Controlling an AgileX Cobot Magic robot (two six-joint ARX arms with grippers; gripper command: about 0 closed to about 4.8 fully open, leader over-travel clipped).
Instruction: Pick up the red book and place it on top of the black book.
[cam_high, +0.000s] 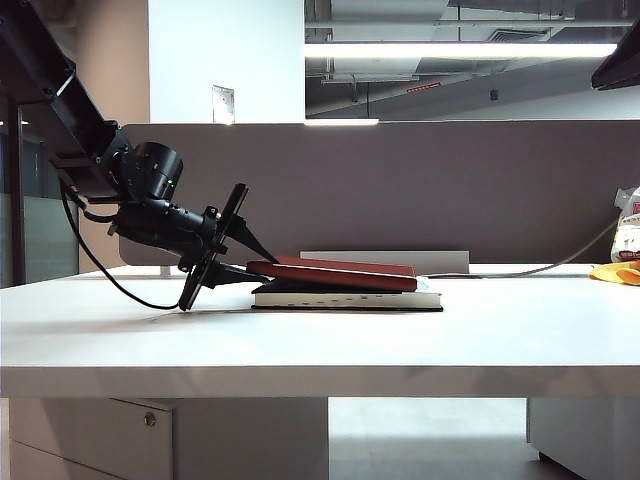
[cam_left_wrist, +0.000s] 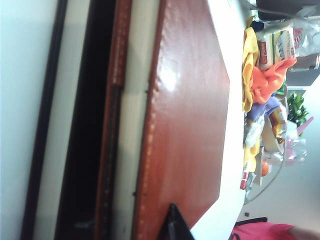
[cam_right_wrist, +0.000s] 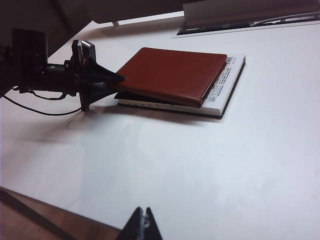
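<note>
The red book (cam_high: 335, 272) (cam_right_wrist: 172, 75) lies on top of the black book (cam_high: 350, 298) (cam_right_wrist: 227, 90), which rests flat on the white table (cam_high: 320, 340). The red book's left end is tilted slightly up off the black one. My left gripper (cam_high: 267, 271) (cam_right_wrist: 119, 84) straddles that raised end, open: one finger over the cover, the other under it. In the left wrist view the red book (cam_left_wrist: 190, 125) fills the middle of the frame, and only one of my fingertips (cam_left_wrist: 173, 227) shows, over its cover. My right gripper (cam_right_wrist: 144, 214) hovers shut and empty over the near table edge, far from the books.
A grey partition (cam_high: 450, 190) runs behind the table. An orange cloth (cam_high: 615, 272) and a printed bag (cam_high: 628, 225) lie at the far right edge. The left arm's black cable (cam_high: 110, 285) loops down onto the table to the left of the books.
</note>
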